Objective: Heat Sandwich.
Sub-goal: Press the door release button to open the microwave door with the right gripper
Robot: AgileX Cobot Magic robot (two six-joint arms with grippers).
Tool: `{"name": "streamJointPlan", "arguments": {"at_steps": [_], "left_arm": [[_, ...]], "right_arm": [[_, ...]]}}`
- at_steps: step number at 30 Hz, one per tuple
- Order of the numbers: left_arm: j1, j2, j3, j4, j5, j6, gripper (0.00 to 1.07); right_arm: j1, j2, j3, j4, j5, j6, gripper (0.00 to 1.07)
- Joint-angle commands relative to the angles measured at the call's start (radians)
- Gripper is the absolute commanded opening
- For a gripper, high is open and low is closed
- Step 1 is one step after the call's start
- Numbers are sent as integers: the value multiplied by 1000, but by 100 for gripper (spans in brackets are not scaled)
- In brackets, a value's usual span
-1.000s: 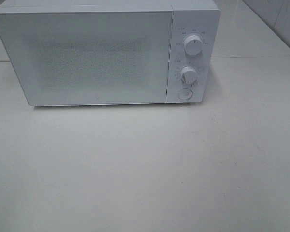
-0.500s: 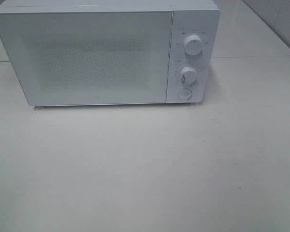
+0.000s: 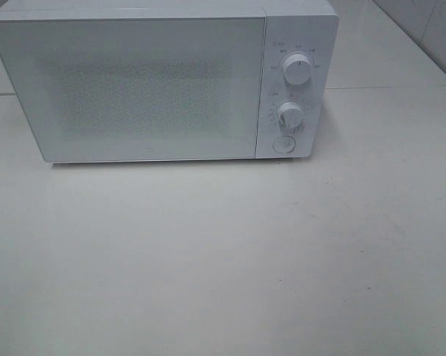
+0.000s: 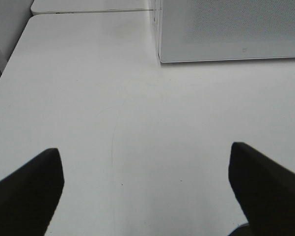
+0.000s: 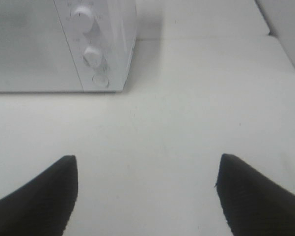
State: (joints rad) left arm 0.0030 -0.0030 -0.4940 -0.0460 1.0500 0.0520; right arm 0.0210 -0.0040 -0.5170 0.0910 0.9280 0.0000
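A white microwave stands at the back of the pale table with its door closed and facing the camera. Its control panel is on the right, carrying an upper knob, a lower knob and a round button below them. The sandwich shows in none of the views, so I cannot tell where it lies or which way its long axis runs; the door's speckled window reveals nothing inside. The left gripper hovers over bare table near the microwave's left front corner, its dark fingers spread wide and holding nothing. The right gripper hovers in front of the control panel, its jaws likewise wide apart and empty.
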Motion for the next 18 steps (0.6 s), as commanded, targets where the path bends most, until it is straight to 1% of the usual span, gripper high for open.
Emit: {"name": "streamJointPlan", "arguments": {"at_steps": [1,2,3,6,10,11,12,14,15,18], "left_arm": [[0,-20,3,-5,-12,-1,84],[0,-20,3,-5,-12,-1,84],[0,-20,3,-5,-12,-1,84],[0,-20,3,-5,-12,-1,84],[0,-20,3,-5,-12,-1,84],[0,-20,3,-5,-12,-1,84],[0,-20,3,-5,-12,-1,84],[0,-20,3,-5,-12,-1,84],[0,-20,3,-5,-12,-1,84],[0,-20,3,-5,-12,-1,84]], "right_arm": [[-9,-26,3,-25,-133,0,76],[-9,-26,17,-33,-196,0,76],[-9,-26,17,-33,-196,0,76],[-9,-12,44,-32,-278,0,76],[-9,44,78,-32,-376,0,76],[-9,73,93,-32,-435,0,76],[-9,73,93,-32,-435,0,76],[-9,95,109,-33,-515,0,76],[-9,112,128,-32,-586,0,76],[-6,121,149,-32,-633,0,76]]}}
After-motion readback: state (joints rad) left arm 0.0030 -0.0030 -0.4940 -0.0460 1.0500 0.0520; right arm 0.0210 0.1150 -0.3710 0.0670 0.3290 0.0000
